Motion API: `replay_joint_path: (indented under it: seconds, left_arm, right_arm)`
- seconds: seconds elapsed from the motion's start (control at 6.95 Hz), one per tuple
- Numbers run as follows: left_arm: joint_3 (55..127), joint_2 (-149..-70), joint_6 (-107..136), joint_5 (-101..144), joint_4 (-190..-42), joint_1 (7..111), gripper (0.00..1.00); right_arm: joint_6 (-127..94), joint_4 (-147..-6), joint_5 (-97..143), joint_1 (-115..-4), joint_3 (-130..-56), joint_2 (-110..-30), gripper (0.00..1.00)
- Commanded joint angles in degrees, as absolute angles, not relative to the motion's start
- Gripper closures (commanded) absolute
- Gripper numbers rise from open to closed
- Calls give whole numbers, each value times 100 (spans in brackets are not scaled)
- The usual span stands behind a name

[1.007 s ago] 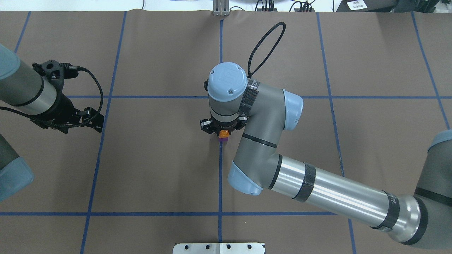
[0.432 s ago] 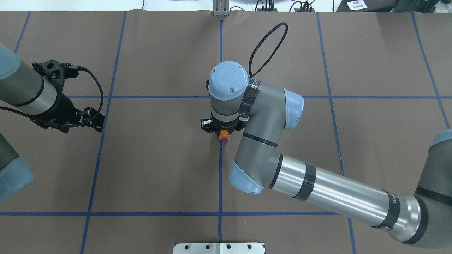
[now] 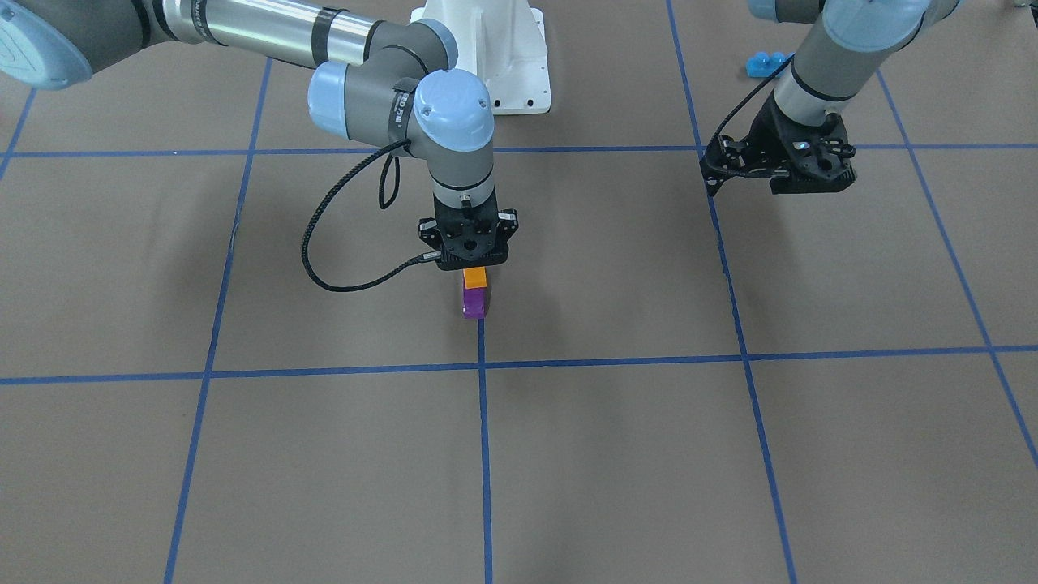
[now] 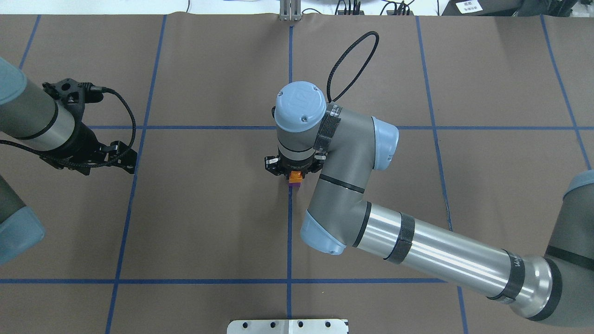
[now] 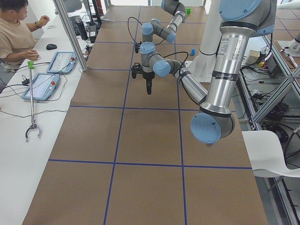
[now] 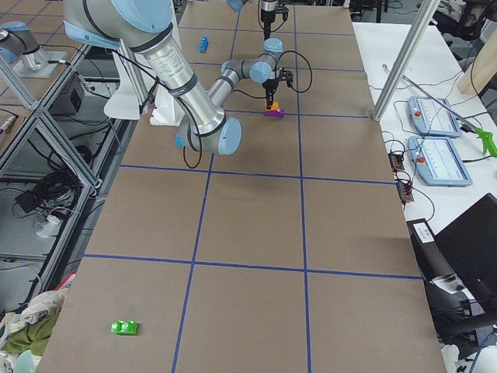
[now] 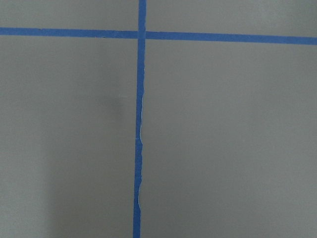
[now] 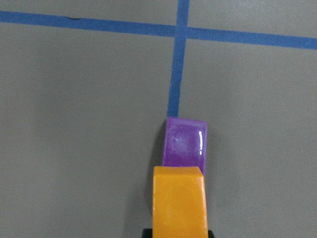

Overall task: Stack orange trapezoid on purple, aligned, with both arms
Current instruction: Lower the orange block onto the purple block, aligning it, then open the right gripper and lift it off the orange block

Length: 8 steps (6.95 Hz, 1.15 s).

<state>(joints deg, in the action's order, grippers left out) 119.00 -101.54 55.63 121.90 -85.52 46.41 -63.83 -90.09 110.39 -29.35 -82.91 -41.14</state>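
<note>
The orange trapezoid [image 3: 475, 277] is gripped by my right gripper [image 3: 473, 269], which points straight down at the table's middle. It sits directly over the purple block [image 3: 473, 302], which rests on the brown mat at the end of a blue tape line. In the right wrist view the orange trapezoid [image 8: 179, 201] covers the near part of the purple block [image 8: 185, 141]. I cannot tell whether they touch. Both also show in the overhead view as the orange trapezoid [image 4: 295, 176] and the purple block [image 4: 294, 184]. My left gripper [image 4: 126, 160] hovers empty far to the left, its jaws apart.
A small blue block [image 3: 766, 62] lies near the left arm's base. A green brick [image 6: 124, 327] lies far off at the table's right end. The white robot base [image 3: 495, 49] and a metal plate [image 4: 287, 326] sit at the table's edge.
My right gripper with the orange trapezoid has stayed still over the purple block. The left arm has not moved.
</note>
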Motion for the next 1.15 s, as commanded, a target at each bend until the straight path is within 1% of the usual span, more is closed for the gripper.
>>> replay_joint_path:
  seconds: [0.0, 0.43, 0.58, 0.72, 0.86, 1.01]
  left_arm:
    - [11900, -10178, 5598, 12190, -8552, 4641, 0]
    - [11892, -10222, 5722, 12182, -8552, 4641, 0]
    - [11900, -10213, 5687, 12147, -8552, 4641, 0]
    - [11926, -10195, 5539, 12146, -8552, 4684, 0]
    - [11944, -10126, 4998, 12155, -8552, 4815, 0]
    - [11962, -9942, 4435, 12225, -8552, 5060, 0]
  right_arm:
    - [-6450, -9000, 11030, -2918, -8279, -4122, 1]
    - [-6460, -9044, 11117, -3022, -8410, -4113, 0]
    - [-6460, -9105, 11318, -3206, -8672, -4192, 0]
    - [-6443, -9610, 11407, -3382, -9188, -4436, 0]
    - [-6355, -9972, 11452, -3575, -9968, -4943, 0]
    - [-6224, -9923, 11713, -3916, -10733, -5818, 0]
